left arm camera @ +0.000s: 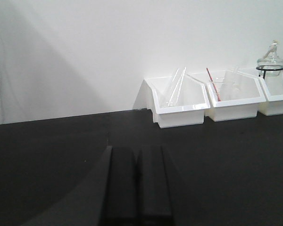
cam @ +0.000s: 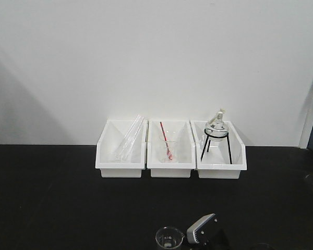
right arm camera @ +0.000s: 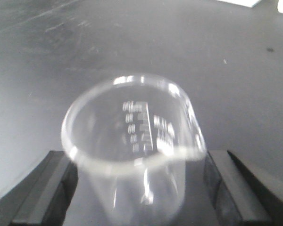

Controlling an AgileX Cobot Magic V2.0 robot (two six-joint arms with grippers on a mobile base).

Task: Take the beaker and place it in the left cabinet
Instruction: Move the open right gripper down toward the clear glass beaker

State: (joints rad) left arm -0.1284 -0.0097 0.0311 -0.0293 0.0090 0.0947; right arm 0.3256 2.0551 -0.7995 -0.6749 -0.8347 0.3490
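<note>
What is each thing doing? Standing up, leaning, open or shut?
Small clear glass beaker with a spout: upright, empty, on the black table.
Right gripper: open, fingers either side of that beaker.
Left gripper: shut, holding nothing.
Clear beaker with red-and-white rod: upright in the middle white bin.
Round glass flask: upright on black tripod, right white bin.
Long glass tubes: leaning in the left white bin.

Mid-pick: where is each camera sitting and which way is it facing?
Front: above the table's near edge, facing the wall and three bins; right arm shows beside the beaker.
Left wrist: low over the table, facing the bins obliquely; shut left gripper shows.
Right wrist: looking down into the beaker; fingers of the right gripper flank it.
Front and left wrist share the bins; front and right wrist, the beaker.
</note>
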